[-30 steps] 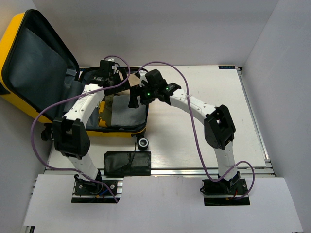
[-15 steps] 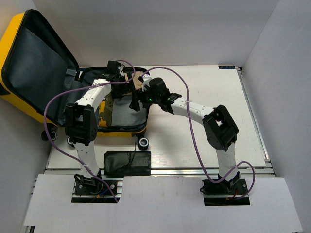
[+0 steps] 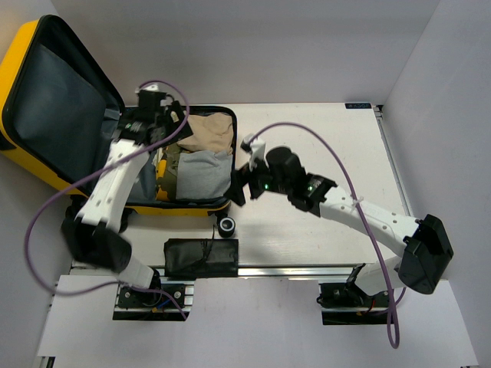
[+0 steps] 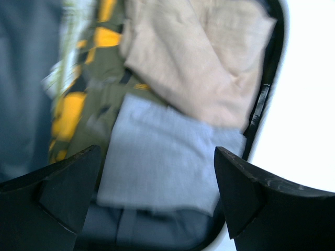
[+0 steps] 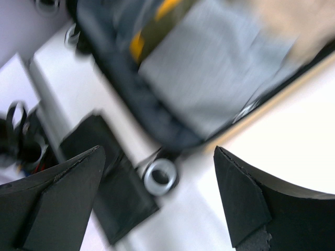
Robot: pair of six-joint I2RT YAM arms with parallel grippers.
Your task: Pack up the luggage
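While left gripper (image 4: 157, 151), right gripper (image 5: 157, 150) gape empty, black pouch (image 3: 201, 258) lies near luggage (image 3: 61, 100) wheel (image 3: 226, 225).

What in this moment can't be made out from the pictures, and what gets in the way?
- Top view: the suitcase lid runs off the left edge; the left arm covers the base's left side.
- Left wrist view: motion blur; the olive-and-yellow item beside the grey cloth cannot be identified.
- Right wrist view: blurred; the black pouch is partly behind a finger of the right end effector.
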